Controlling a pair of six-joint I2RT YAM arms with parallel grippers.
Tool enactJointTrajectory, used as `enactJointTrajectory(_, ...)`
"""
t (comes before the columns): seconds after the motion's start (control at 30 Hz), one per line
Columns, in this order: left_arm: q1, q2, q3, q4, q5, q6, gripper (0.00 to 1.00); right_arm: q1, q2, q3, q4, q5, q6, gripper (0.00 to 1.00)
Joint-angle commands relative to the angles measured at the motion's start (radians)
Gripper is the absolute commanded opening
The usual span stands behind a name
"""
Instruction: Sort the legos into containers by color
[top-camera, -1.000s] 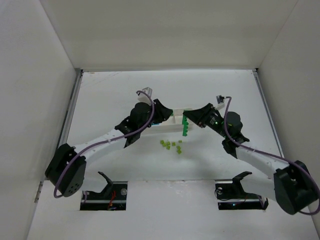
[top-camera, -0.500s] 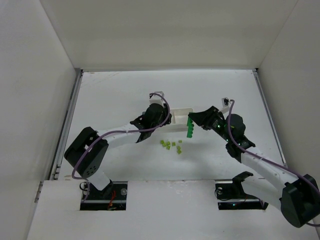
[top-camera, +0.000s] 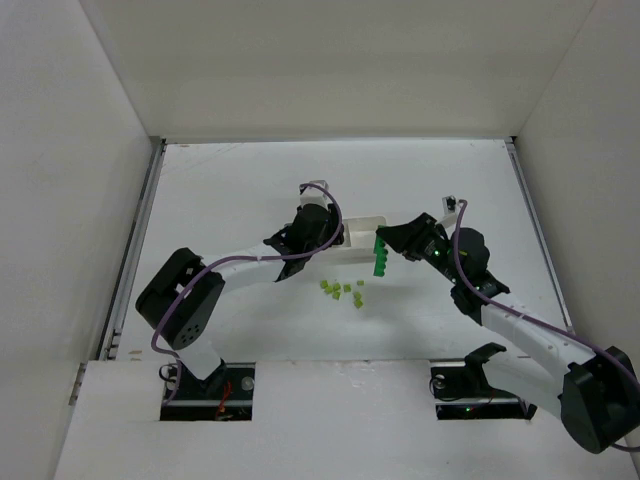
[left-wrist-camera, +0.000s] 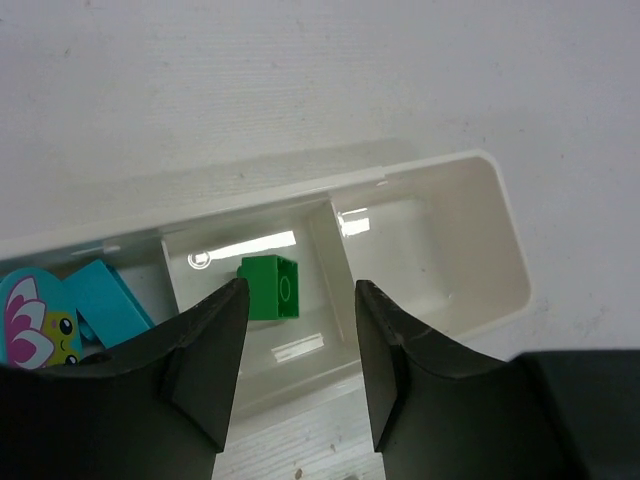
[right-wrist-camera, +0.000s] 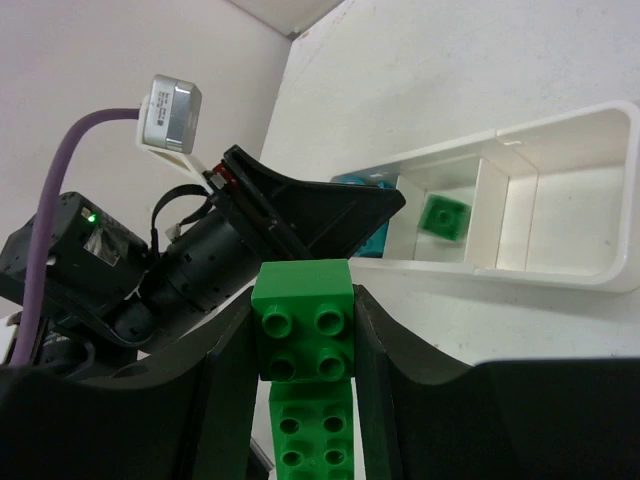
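The white tray (top-camera: 362, 222) lies at mid table. In the left wrist view the tray (left-wrist-camera: 512, 255) has cyan-blue bricks (left-wrist-camera: 105, 298) in its left compartment, a small green brick (left-wrist-camera: 268, 287) in the middle one and a bare right one. My left gripper (left-wrist-camera: 298, 305) is open and empty just above the middle compartment. My right gripper (right-wrist-camera: 303, 320) is shut on a long bright green brick (right-wrist-camera: 303, 335), held in the air just right of the tray's near edge (top-camera: 381, 255). Several tiny yellow-green pieces (top-camera: 343, 291) lie on the table in front of the tray.
A printed piece with a flower and a face (left-wrist-camera: 30, 322) lies in the tray's left compartment. The left arm's wrist and purple cable (right-wrist-camera: 60, 250) are close in front of the right gripper. White walls enclose the table on three sides.
The left gripper has moved down over the tray's middle and its arm has folded closer in. The right gripper has shifted slightly right and nearer with the green brick.
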Motion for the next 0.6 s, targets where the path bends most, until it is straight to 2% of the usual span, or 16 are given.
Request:
enactJointTrajectory(0.0, 0.004, -0.045, 0.040, 0.044, 0.001, -0.005, 0.45, 0.011, 0.016, 0.002, 0.055, 0.003, -0.015, 0.34)
enactJointTrajectory(0.23, 0.023, -0.154, -0.013, 0.029, 0.067, -0.078, 0.45, 0.008, 0.053, 0.022, 0.090, -0.036, 0.019, 0.34)
enactJointTrajectory(0.4, 0.078, -0.305, -0.137, 0.081, 0.248, -0.301, 0.45, 0.003, 0.111, 0.040, 0.165, -0.127, 0.108, 0.34)
enactJointTrajectory(0.57, 0.138, -0.411, -0.294, 0.266, 0.425, -0.551, 0.47, -0.004, 0.195, 0.055, 0.299, -0.188, 0.237, 0.35)
